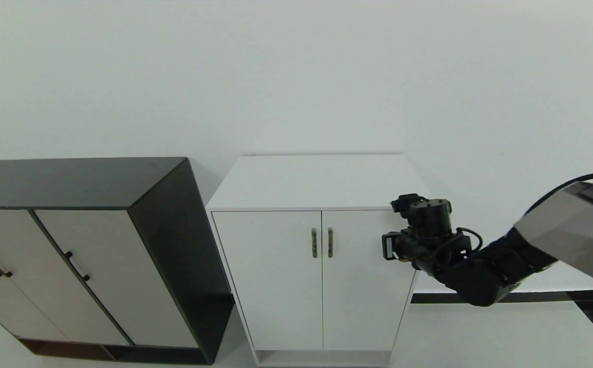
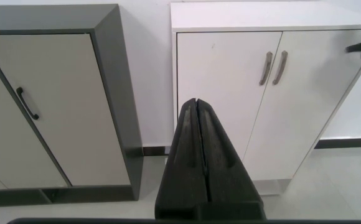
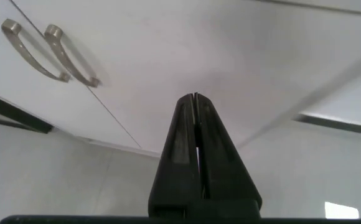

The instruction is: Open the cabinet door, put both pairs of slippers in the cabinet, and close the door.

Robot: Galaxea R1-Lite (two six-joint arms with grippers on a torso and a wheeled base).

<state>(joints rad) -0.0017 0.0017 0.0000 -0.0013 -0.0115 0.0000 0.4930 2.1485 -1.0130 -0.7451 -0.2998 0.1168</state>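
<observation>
White cabinet (image 1: 317, 181) stands on the floor (image 1: 480, 337), back against the wall (image 1: 296, 76). Both of its doors (image 1: 271, 276) are shut flush. Two metal handles (image 1: 314, 243) stand upright, side by side at the centre seam, in the upper half of the doors.

Right gripper (image 3: 196, 99): fingers pressed together, nothing held. It sits close in front of the cabinet's right door, off to the side of the handles and clear of them. Cannot tell whether it touches the door panel. Right arm (image 1: 480, 276) comes in beside the cabinet's upper right corner.

Left gripper (image 2: 197, 102): also closed and empty, held well back from the cabinet front, roughly facing its left door.

Dark cabinet (image 1: 163, 245) with pale doors stands just beside the white cabinet's left side, doors shut.
</observation>
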